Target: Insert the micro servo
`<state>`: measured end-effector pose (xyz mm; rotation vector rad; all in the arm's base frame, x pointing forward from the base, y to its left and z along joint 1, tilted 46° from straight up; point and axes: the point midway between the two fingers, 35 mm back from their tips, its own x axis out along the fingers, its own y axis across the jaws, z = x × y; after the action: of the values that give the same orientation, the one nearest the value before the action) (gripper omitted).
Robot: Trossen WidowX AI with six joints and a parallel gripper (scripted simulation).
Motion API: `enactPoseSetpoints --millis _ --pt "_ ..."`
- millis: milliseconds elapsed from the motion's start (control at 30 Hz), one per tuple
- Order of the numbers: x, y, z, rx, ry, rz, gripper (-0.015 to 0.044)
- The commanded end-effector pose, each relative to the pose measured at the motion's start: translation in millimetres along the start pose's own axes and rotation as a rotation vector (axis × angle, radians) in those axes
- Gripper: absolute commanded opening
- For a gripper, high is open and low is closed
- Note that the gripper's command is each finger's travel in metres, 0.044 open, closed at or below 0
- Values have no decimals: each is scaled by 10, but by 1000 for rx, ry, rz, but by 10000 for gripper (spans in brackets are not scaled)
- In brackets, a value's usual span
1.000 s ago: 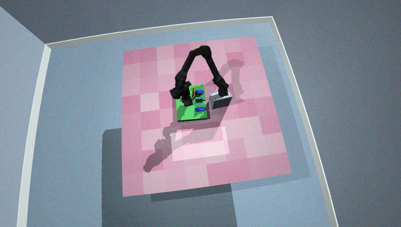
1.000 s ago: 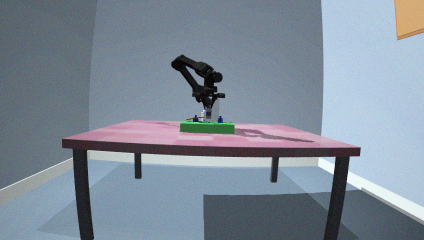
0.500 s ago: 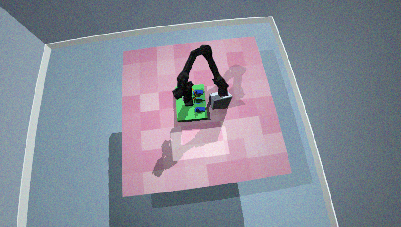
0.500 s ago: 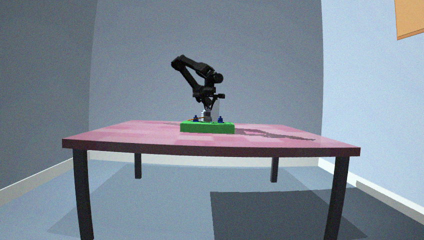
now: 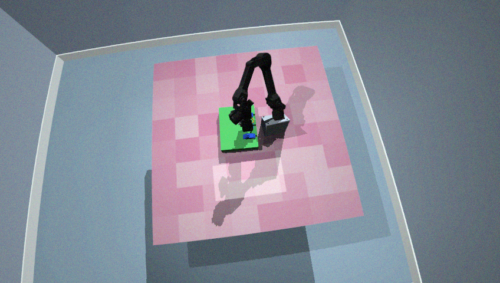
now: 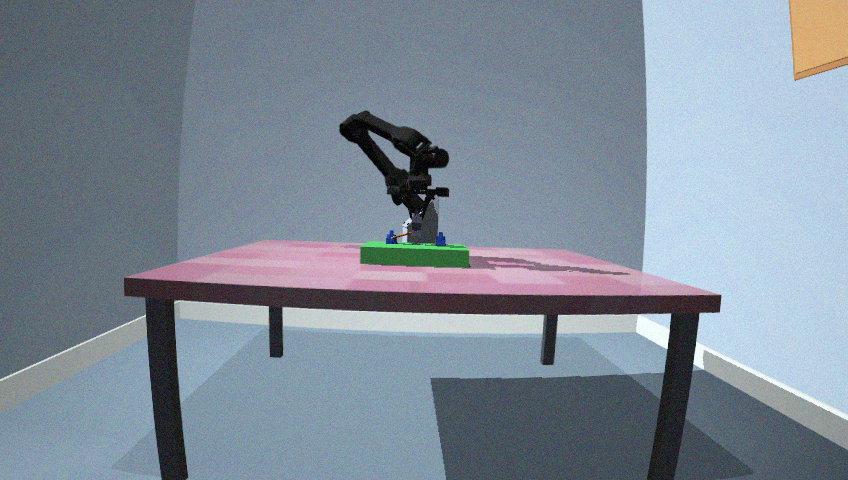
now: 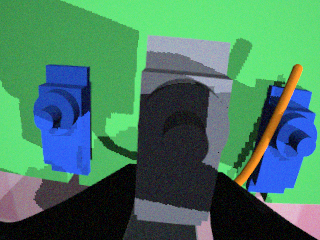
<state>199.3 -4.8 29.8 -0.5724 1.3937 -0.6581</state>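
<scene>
- One black, matte claw [image 7: 179, 160] is clamped on the micro servo [image 7: 183, 103], a boxy grey block with a round, dark top, which fills the gap between the jaws.
- Below the claw lies the flat, bright green deck [image 7: 167, 0], smooth and slab-shaped.
- Two blue seated servos flank the claw: one on the left [image 7: 63, 118], one on the right [image 7: 290, 139].
- A thin orange cable [image 7: 274, 123] curves across the right one.
- Beyond the deck spreads the pink chequered table top [image 6: 285, 267].

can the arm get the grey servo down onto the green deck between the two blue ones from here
Probably yes. The gripper, shut on the grey micro servo, hangs over the green deck between the blue servos. Only the orange cable runs close; the pocket itself is hidden.
</scene>
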Motion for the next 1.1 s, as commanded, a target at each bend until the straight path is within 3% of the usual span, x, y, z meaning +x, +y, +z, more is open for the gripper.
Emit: enactPoseSetpoints --millis 0,1067 --pt "-17 -3 -172 8 -5 8 0" --pt "208 -1 -226 8 -5 7 0"
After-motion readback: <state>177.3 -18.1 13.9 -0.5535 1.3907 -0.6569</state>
